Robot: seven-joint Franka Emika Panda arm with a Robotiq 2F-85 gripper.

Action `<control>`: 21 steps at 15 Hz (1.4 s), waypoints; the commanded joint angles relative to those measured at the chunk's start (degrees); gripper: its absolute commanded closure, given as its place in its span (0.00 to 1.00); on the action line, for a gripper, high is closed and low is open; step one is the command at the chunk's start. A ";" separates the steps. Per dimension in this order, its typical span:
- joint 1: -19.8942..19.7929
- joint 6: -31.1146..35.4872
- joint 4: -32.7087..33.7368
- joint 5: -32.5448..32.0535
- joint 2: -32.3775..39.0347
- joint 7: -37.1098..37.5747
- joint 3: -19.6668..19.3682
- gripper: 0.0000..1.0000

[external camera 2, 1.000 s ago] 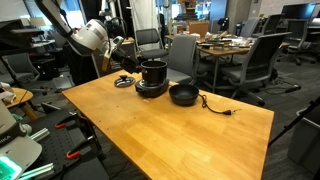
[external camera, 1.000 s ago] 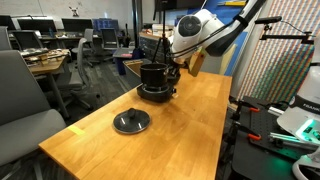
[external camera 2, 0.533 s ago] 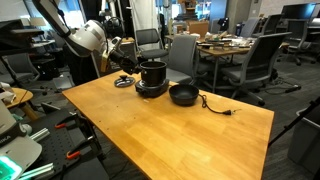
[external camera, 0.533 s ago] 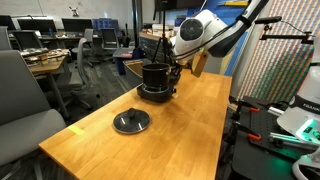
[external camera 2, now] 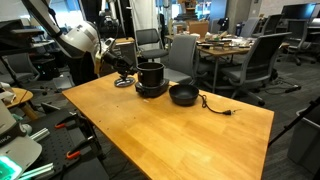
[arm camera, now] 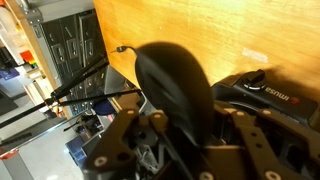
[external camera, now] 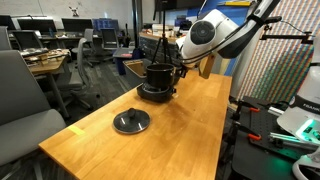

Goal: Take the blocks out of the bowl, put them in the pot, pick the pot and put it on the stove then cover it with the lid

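Now, nearest on the counter [external camera: 190,120] lies the lid [external camera: 131,121], well apart from the pot [external camera: 155,77], which sits on the stove [external camera: 153,94]. The gripper [external camera: 177,68] hangs at the pot's side; clenched or released, I cannot tell. Best to back off cleanly without nudging the pot, then go for the lid's knob.

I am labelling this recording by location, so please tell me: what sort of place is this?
Most likely an open-plan office or lab, not a home kitchen. It has grey swivel office chairs, computer monitors in the background, and a robot arm reaching over a wooden table.
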 commanded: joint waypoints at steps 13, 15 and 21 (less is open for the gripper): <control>0.21 -1.00 0.08 -7.64 -0.51 5.52 -0.39 0.90; 0.26 -0.78 0.17 -7.96 -0.48 5.96 -0.39 0.90; 0.32 -1.42 0.45 -6.72 -0.27 5.17 -0.22 0.64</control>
